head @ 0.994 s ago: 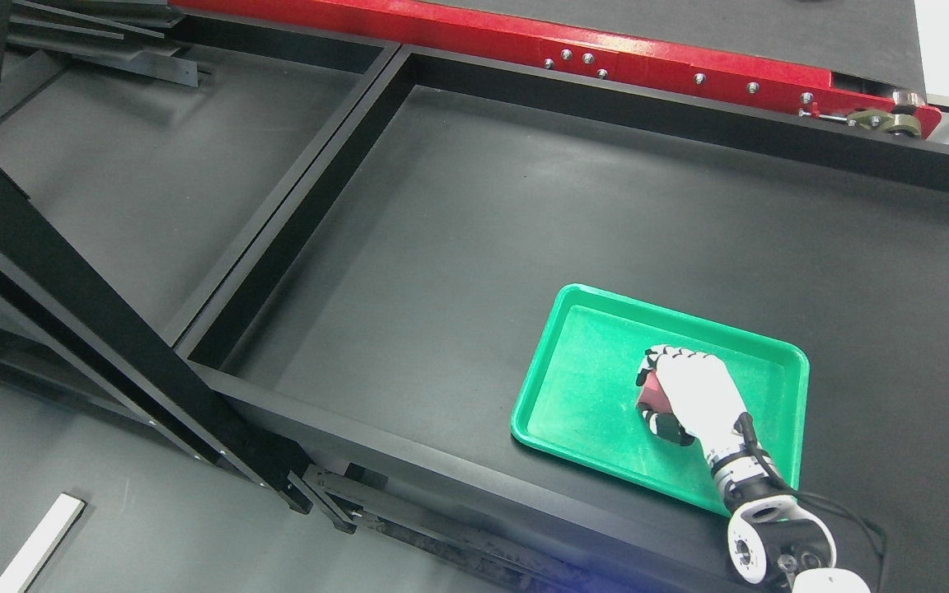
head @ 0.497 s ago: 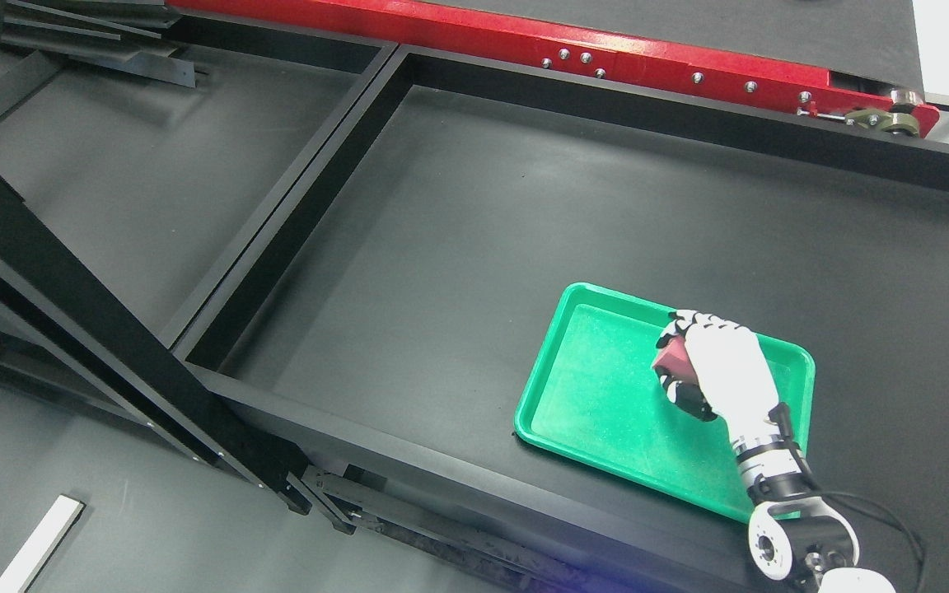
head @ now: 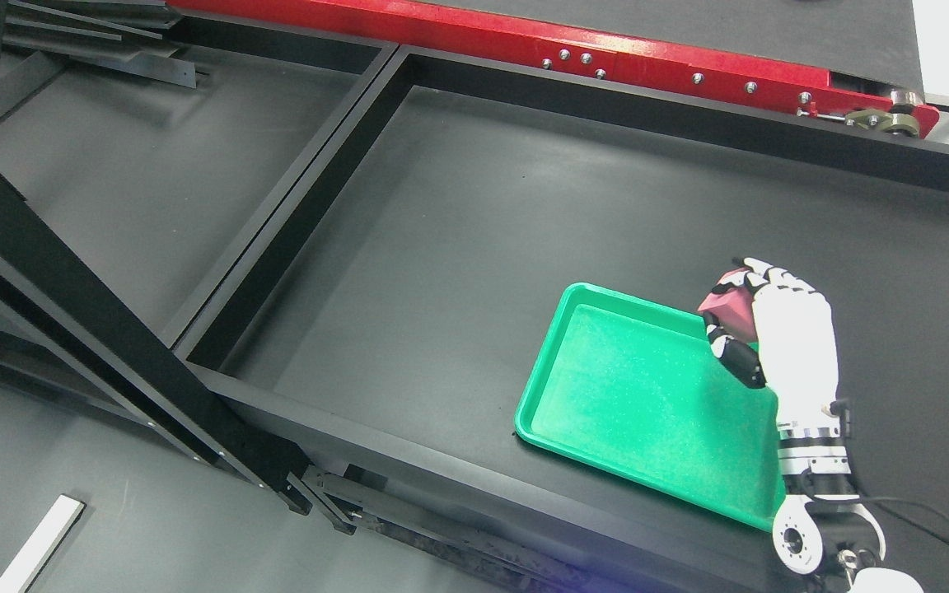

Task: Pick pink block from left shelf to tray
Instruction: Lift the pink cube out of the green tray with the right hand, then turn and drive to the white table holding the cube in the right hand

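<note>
Right hand point(head: 775, 333) enters from the lower right corner of the head view, arm rising over the right end of the green tray point(head: 639, 395). Fingers are curled around the pink block point(head: 726, 309), gripping it; thumb sits below the block, fingertips wrap over its top. Block is held at the tray's far right corner, over the rim and partly past it. Whether the block touches the rim cannot be told. Tray lies on the black table point(head: 524, 222), near its front right edge. Red rail point(head: 573, 45) runs along the table's far edge.
</note>
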`<state>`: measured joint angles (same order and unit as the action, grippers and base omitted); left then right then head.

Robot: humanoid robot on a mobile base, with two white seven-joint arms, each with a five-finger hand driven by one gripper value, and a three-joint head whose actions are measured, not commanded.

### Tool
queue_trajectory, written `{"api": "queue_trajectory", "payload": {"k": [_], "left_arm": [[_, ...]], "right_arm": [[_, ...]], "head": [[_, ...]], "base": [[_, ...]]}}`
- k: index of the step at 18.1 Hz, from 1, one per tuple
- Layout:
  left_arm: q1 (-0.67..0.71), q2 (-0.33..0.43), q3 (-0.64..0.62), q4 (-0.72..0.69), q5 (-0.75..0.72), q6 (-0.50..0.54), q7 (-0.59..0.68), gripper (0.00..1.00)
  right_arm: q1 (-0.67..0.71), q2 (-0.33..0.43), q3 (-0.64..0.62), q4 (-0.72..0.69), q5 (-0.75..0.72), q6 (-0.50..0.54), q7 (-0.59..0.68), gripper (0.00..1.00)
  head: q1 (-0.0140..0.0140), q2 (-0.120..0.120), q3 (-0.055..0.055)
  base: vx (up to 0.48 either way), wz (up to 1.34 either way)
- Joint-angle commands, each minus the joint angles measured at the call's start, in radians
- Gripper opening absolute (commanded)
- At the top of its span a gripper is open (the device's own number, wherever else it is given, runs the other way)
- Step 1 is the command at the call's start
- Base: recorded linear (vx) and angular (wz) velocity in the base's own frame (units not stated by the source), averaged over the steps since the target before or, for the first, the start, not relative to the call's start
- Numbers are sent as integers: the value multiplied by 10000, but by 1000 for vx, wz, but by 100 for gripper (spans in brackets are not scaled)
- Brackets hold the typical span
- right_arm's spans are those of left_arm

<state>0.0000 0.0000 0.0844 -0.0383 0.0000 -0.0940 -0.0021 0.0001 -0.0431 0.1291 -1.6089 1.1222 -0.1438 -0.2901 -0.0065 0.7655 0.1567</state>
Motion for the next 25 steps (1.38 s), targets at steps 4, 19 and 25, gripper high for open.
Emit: {"api": "queue_trajectory", "payload": {"k": [4, 19, 25], "left_arm": [[-107, 175, 0, 0, -15, 4, 6, 100], [-107, 175, 0, 0, -15, 4, 6, 100], [-107, 175, 0, 0, -15, 4, 6, 100]], "right_arm": [[137, 17, -402, -370, -238, -4, -765, 0], [290, 17, -402, -386, -254, -4, -765, 0], [367, 17, -386, -386, -254, -4, -765, 1]], "head": [[0, 0, 0], [0, 0, 0], [0, 0, 0]], "base": [[-8, 33], [-76, 223], [-143, 865]]}}
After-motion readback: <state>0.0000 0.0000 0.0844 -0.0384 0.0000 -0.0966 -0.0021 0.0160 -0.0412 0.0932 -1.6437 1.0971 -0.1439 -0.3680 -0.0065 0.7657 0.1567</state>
